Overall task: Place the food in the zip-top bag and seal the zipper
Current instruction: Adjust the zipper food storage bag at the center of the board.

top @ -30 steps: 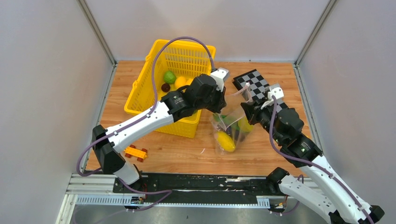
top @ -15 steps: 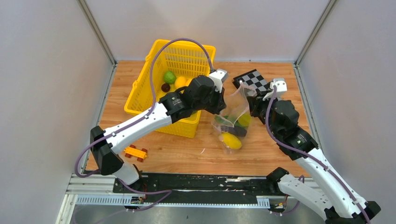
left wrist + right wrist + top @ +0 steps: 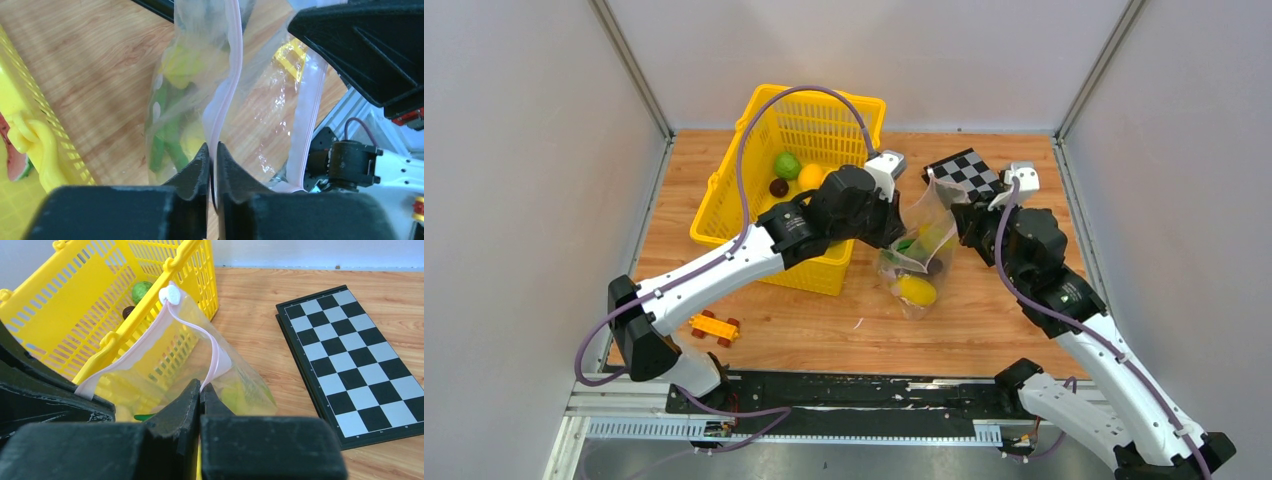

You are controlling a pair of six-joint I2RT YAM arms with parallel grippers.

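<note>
– Pink zipper point(image 3: 227, 95) pinched flat in the left tool point(image 3: 212, 150), its fingers all but together on the strip. So is the right tool point(image 3: 200, 387), clamped on the other lip of that strip.
– Bag's whereabouts?
– Clear zip-top bag point(image 3: 914, 255) hangs between the two tools, mouth up, belly sagging below them toward the table point(image 3: 824, 330). Cannot tell whether its bottom touches the wood.
– Mouth open or closed?
– Open. From the right wrist, the two pink lips part from a white slider point(image 3: 169, 293) at the end farthest from the right tool.
– Contents?
– One yellow lemon point(image 3: 916, 290) low in the bag, green pods point(image 3: 162, 140) above it. Not yet bagged: green ball point(image 3: 787, 165), dark ball point(image 3: 778, 187) and yellow fruit point(image 3: 810, 177) in the yellow basket point(image 3: 724, 215) behind the left tool. A watermelon slice point(image 3: 12, 160) shows through its lattice.
– Which step, then?
– Filling, I'd judge, not sealing. Both tools are taken up holding the mouth.
– Next move?
– Probably one tool lets go of its lip and reaches for the basket while the other holds the mouth up. Risk: the slack film folds shut, or the bag tips. That orange toy car point(image 3: 714, 326), well back from the left tool, is not food; leave it.
</note>
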